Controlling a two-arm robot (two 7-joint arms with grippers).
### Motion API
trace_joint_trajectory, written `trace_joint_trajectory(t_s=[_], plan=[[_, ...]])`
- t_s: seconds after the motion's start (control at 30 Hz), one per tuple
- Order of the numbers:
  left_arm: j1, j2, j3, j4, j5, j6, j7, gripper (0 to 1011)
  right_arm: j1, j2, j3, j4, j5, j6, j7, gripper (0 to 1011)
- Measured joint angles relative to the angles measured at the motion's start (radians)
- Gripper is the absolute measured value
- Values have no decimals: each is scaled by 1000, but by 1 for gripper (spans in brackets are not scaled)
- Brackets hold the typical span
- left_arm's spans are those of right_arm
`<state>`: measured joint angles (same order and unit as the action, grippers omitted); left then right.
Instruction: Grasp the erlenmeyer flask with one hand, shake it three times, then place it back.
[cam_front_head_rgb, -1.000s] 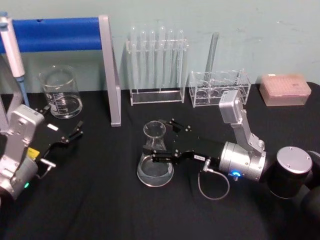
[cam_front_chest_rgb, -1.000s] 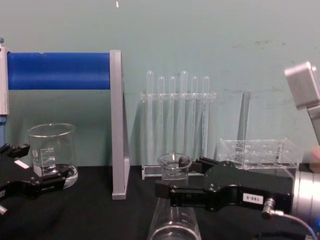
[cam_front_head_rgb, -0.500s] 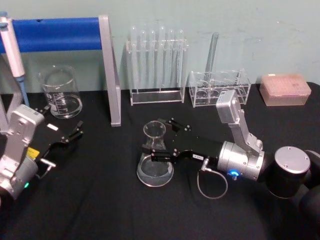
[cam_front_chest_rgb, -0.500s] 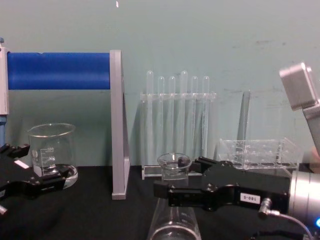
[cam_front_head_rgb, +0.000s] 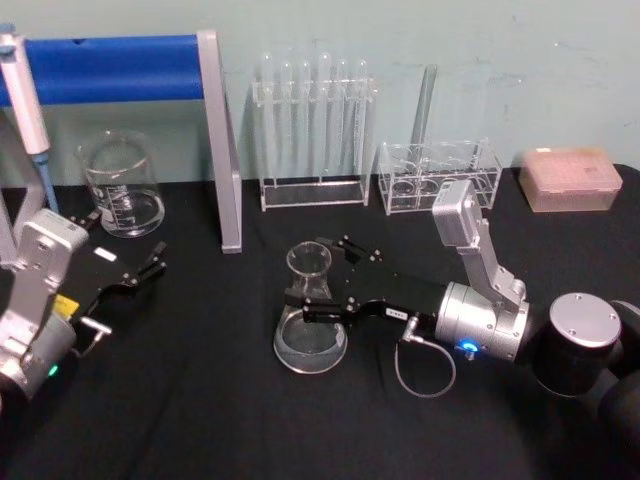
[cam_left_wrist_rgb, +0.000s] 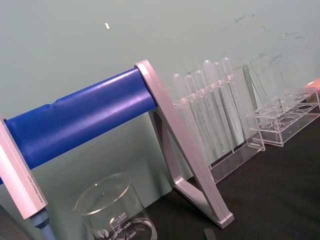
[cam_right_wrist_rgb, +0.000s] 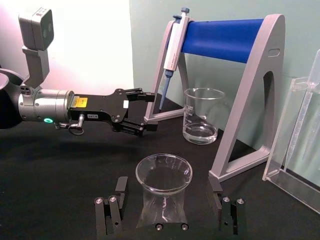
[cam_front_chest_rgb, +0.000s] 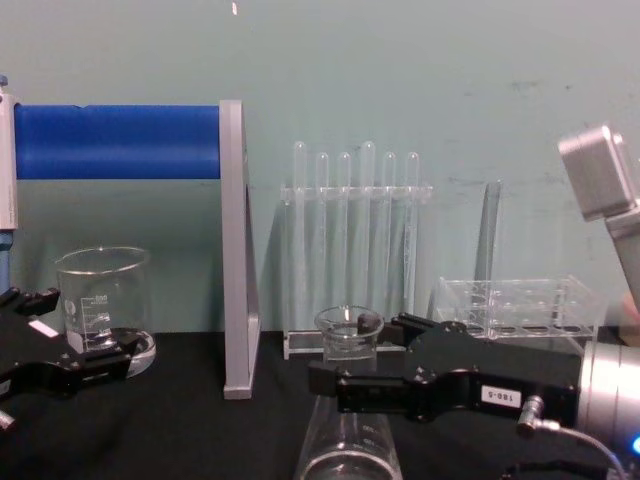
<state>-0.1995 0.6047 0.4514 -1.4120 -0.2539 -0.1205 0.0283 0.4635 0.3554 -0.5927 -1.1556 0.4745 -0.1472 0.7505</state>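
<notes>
My right claw (cam_front_head_rgb: 308, 276) sits open astride the flask (cam_front_head_rgb: 311, 346) at its neck, where narrow glass suits a firm grip for shaking. My left claw (cam_front_head_rgb: 150, 265) idles open, well away from the flask.

We found the erlenmeyer flask (cam_front_head_rgb: 312, 325) mid-table, its neck between the spread fingers of the right gripper (cam_front_head_rgb: 308, 272). Behind it stood the test tube rack (cam_front_head_rgb: 313, 130), with a second rack (cam_front_head_rgb: 440, 175) to its right. The beaker (cam_front_head_rgb: 122, 185) sat far left, behind the left gripper (cam_front_head_rgb: 140, 270).
</notes>
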Motion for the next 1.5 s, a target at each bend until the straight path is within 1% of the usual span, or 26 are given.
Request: trace_joint_trajectory(t_s=[1.03, 1.2, 1.37, 1.4, 1.5], plan=[[0, 0, 0, 0, 0, 0, 0, 1001, 0, 0, 0, 0, 2, 0, 3, 991], [0, 0, 0, 0, 0, 0, 0, 1001, 0, 0, 0, 0, 2, 0, 3, 887], [0, 0, 0, 0, 0, 0, 0, 1001, 0, 0, 0, 0, 2, 0, 3, 734], [0, 0, 0, 0, 0, 0, 0, 1001, 0, 0, 0, 0, 2, 0, 3, 734], [0, 0, 0, 0, 0, 0, 0, 1001, 0, 0, 0, 0, 2, 0, 3, 612]])
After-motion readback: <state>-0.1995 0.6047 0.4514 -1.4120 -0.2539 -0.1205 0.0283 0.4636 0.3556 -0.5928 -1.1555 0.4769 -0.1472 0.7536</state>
